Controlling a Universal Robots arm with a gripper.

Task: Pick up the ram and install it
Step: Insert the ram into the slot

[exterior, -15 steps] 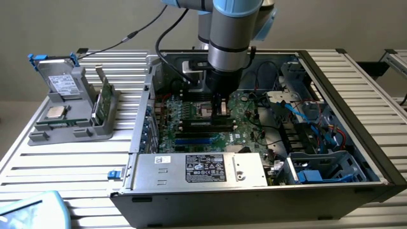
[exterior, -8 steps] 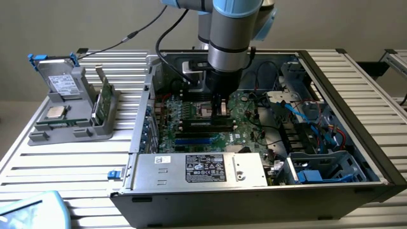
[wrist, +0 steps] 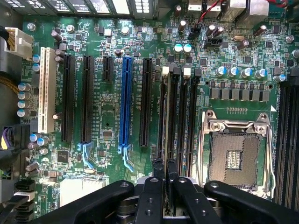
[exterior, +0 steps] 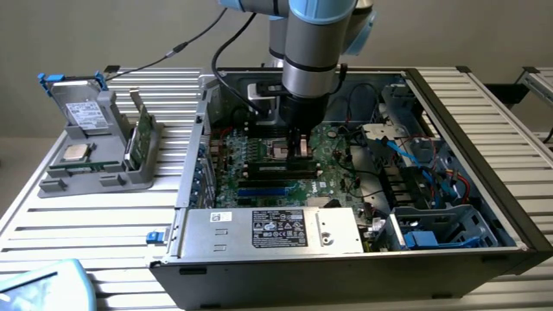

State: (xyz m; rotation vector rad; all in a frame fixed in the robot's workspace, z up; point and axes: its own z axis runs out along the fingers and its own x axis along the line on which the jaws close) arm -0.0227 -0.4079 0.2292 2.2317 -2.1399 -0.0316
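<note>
On the exterior view's left, the grey holder [exterior: 95, 162] carries the bracketed green card [exterior: 140, 139], which isn't my part. Mid-frame, my arm points straight down into the open case [exterior: 484, 129]. The gripper [exterior: 302, 150] hangs vertical over the black memory slots [wrist: 170, 116], just beside the CPU socket [wrist: 236, 154]. The jaws are pinched narrow on what I take to be the ram [wrist: 165, 179], edge-on between them. I judge it light, stiff and brittle: grip the upper long edge mid-length, never the contacts.
</note>
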